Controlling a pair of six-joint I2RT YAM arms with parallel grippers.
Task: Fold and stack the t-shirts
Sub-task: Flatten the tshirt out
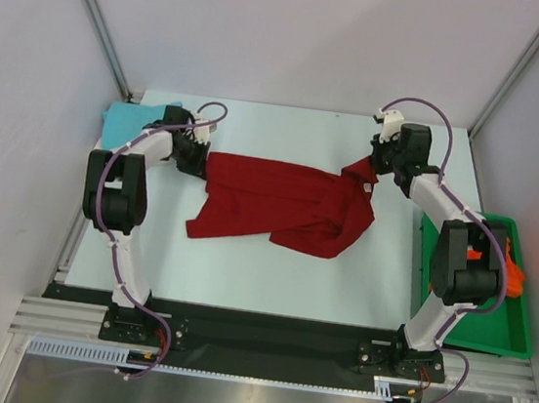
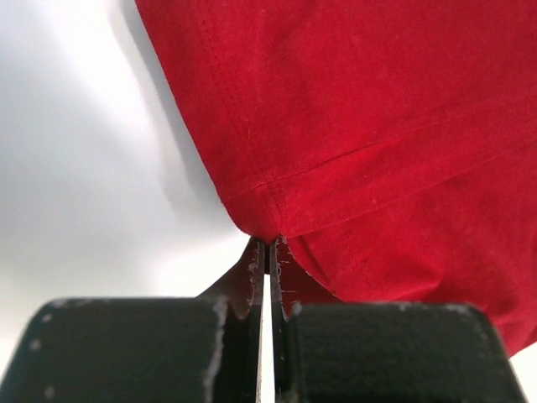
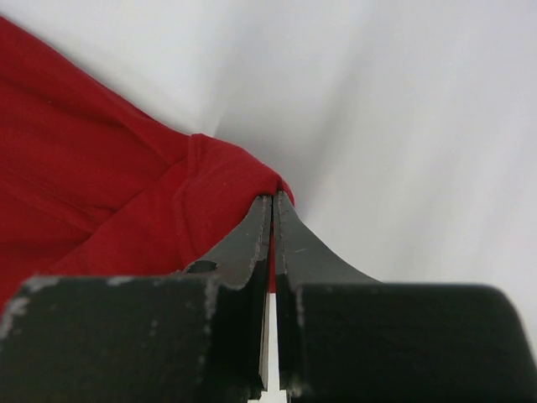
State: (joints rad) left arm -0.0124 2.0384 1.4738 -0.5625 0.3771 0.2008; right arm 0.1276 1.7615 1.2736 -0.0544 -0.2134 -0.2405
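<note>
The soft dark red cloth t-shirt (image 1: 279, 203) spans sideways between left gripper (image 1: 203, 162) and right gripper (image 1: 372, 165), each clamped tight on one end

1. Dark red t-shirt (image 1: 284, 203): plain; hem stitching is shown in the same red.
2. Turquoise t-shirt (image 1: 127, 123): plain.
3. Orange t-shirt (image 1: 514, 275): bright, plain.
4. Tray (image 1: 518, 340): green.
5. Table (image 1: 271, 271): pale mint-white.
6. Arms (image 1: 116, 193): black & white, w/ purple cables.
</note>
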